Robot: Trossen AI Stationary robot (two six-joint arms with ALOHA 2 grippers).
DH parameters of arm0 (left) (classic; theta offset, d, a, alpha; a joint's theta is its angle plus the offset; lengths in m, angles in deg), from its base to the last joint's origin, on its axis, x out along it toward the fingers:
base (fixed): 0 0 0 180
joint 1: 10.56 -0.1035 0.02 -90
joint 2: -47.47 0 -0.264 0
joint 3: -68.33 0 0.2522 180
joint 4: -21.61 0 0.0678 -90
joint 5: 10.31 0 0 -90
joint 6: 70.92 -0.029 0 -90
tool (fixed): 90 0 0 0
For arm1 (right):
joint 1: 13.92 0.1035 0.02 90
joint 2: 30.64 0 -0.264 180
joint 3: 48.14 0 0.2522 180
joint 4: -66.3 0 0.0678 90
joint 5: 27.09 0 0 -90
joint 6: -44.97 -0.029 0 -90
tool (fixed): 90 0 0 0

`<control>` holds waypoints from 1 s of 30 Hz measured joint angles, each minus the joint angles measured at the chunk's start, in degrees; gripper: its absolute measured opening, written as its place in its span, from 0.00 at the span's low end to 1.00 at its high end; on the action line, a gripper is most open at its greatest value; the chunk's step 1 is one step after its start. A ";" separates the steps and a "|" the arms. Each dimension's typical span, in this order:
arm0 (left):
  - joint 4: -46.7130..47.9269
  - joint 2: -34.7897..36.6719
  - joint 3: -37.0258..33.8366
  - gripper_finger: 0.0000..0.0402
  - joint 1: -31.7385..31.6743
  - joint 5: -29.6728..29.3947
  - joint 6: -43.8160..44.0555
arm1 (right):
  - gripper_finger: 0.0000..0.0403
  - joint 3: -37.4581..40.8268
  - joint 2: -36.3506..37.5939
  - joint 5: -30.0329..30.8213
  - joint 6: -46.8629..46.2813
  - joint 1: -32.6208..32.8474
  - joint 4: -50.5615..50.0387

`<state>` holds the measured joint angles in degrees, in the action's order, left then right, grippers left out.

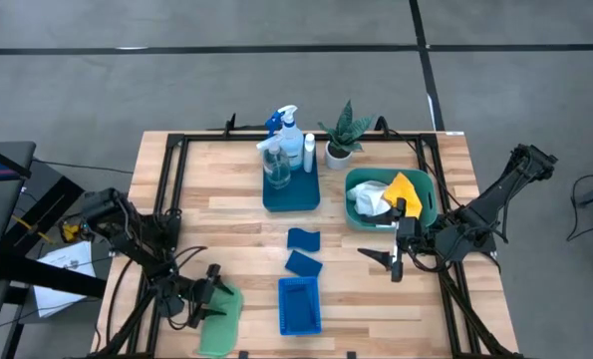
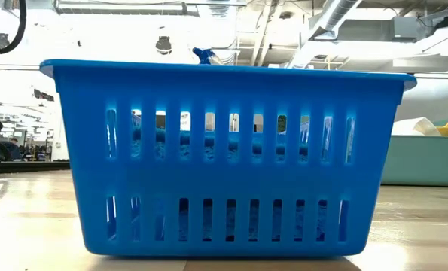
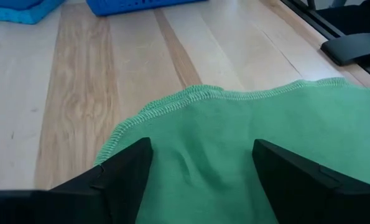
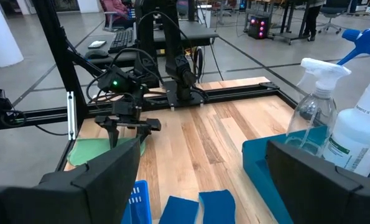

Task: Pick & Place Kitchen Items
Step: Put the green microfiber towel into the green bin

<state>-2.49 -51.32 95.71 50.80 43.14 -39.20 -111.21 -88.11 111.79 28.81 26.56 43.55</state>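
A green cloth [image 1: 219,317] lies flat at the table's near left; its stitched edge shows in the left wrist view [image 3: 191,96]. My left gripper [image 1: 208,291] is open over it, pointing down, both fingers near the cloth's far edge. My right gripper [image 1: 394,261] is open and empty above the table, near the teal tub's [image 1: 428,204] near side. Two blue sponges [image 1: 303,251] lie at mid-table. A blue-trigger spray bottle [image 1: 286,125], a clear bottle [image 1: 274,160] and a white bottle [image 4: 359,134] stand in a blue tray [image 1: 291,194]. White and yellow cloths [image 1: 388,194] lie in the tub. My left gripper's open fingers [image 3: 125,171] come down from above over the green cloth near its far edge. I cannot tell whether the tips touch the cloth. The cloth lies flat on the table.
A blue slotted basket [image 1: 299,305] stands at the near middle and fills the low view [image 2: 231,150]. A small potted plant [image 1: 341,140] stands at the far side beside the tray. A black frame [image 1: 176,150] rims the table. Bare wood lies between the basket and the green cloth.
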 joint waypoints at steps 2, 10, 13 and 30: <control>0.11 0.00 0.00 0.67 0.00 -0.10 0.03 | 0.83 -0.01 0.00 -0.07 -0.02 -0.01 0.00; 1.11 0.07 -0.02 0.52 -0.28 -0.93 1.75 | 0.83 0.01 0.00 -0.89 0.00 -0.01 0.00; 1.38 0.07 -0.04 0.47 -0.31 -1.29 2.57 | 0.83 -0.01 0.00 -0.87 0.00 -0.01 0.00; 1.37 0.07 -0.09 0.15 -0.31 -1.62 3.34 | 0.83 -0.01 0.00 -0.87 0.00 -0.01 0.02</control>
<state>-1.12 -51.25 95.63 50.50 41.52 -35.85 -111.22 -88.11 110.92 28.81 26.55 43.57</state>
